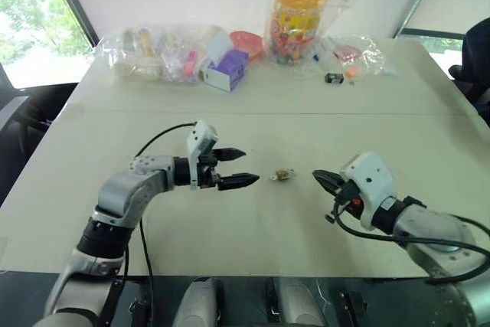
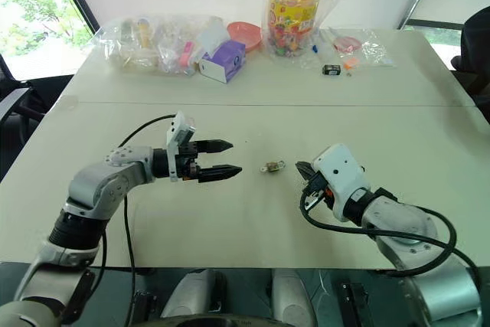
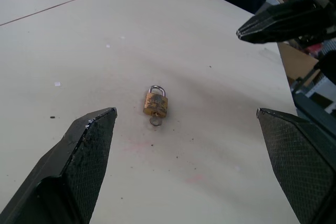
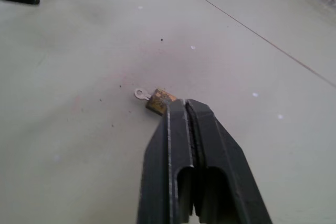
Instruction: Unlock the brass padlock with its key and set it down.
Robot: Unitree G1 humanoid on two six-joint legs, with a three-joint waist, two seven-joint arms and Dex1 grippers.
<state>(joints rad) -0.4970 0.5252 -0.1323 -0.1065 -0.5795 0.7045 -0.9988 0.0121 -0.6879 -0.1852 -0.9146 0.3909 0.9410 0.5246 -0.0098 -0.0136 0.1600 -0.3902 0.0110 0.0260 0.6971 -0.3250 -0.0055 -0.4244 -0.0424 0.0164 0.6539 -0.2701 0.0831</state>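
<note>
The brass padlock [image 1: 283, 175] lies flat on the pale table [image 1: 253, 124], out in the bare stretch between the two arms, touched by neither. From the left wrist view its silvery shackle [image 3: 157, 89] looks seated in the body, and a small key [image 3: 155, 121] pokes out of the bottom end. The left gripper [image 1: 240, 168] hovers to the left of the padlock with its two black fingers spread wide — nothing between them, tips aimed across at the lock. The right gripper [image 1: 325, 181] sits on the other side, fingers pressed tight together and holding nothing; in its own wrist view the closed tips cover part of the padlock, though from the head camera they sit just short of it.

Along the far edge of the table — a purple and white box [image 1: 225, 70], clear bags of odds and ends [image 1: 157, 54], a pink bowl [image 1: 246, 43], a tall bagged jar with an orange lid [image 1: 297, 19], and a small black box [image 1: 334, 78].
</note>
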